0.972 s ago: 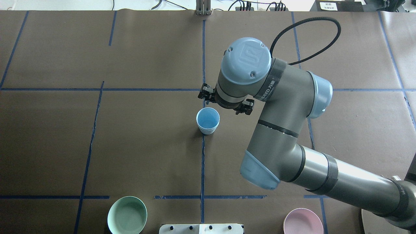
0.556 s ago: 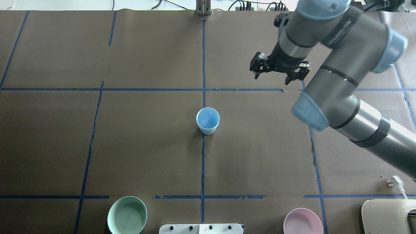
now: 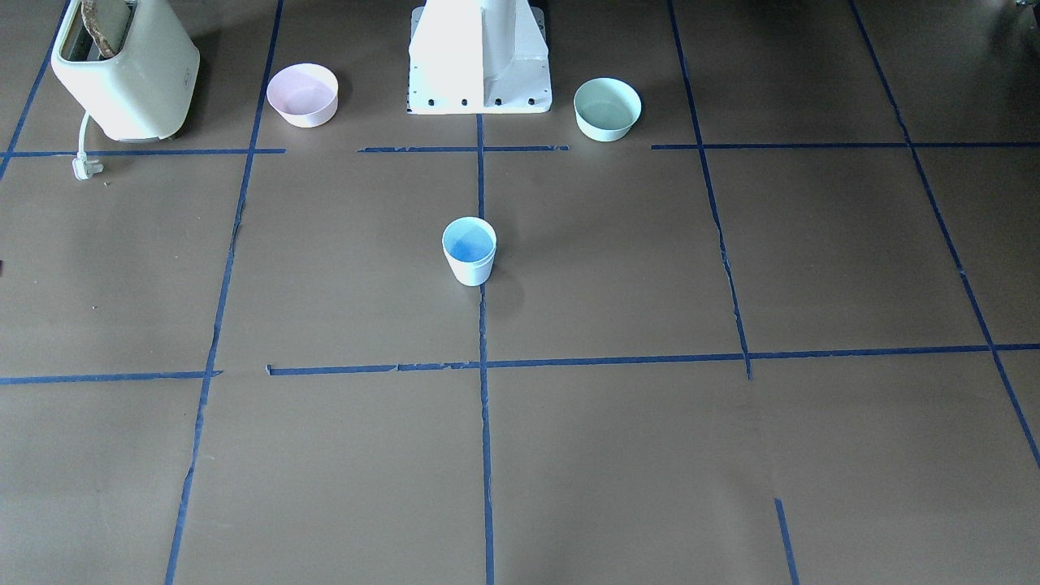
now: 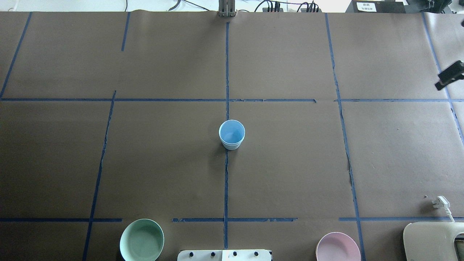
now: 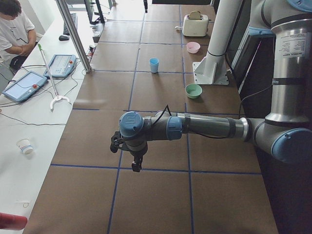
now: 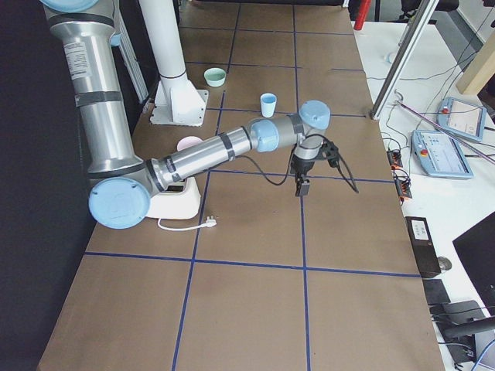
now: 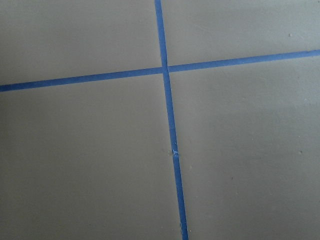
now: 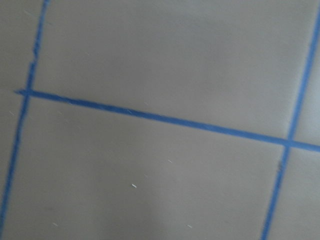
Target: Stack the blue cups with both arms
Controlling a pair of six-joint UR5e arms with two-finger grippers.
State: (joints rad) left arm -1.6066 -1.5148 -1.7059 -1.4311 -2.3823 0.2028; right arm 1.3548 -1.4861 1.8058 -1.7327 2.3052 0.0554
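One blue cup (image 4: 232, 135) stands upright at the table's middle, on the centre tape line. It also shows in the front-facing view (image 3: 470, 250) and in both side views (image 5: 154, 65) (image 6: 268, 103). I see no second cup apart from it. Only a black fragment of my right gripper (image 4: 449, 75) shows at the overhead view's right edge; in the right side view the right gripper (image 6: 302, 185) hangs over bare table far from the cup. My left gripper (image 5: 137, 163) hangs over the table's left end. Both are open. Both wrist views show only paper and tape.
A mint-green bowl (image 4: 142, 240) and a pink bowl (image 4: 338, 247) flank the white pedestal (image 3: 479, 57) at the near edge. A cream toaster (image 3: 126, 69) with a loose plug (image 4: 440, 201) stands at the right near corner. Blue tape lines grid the brown paper.
My right arm has swung from just beside the cup up and off to the right, almost out of the overhead view. The cup has not moved.
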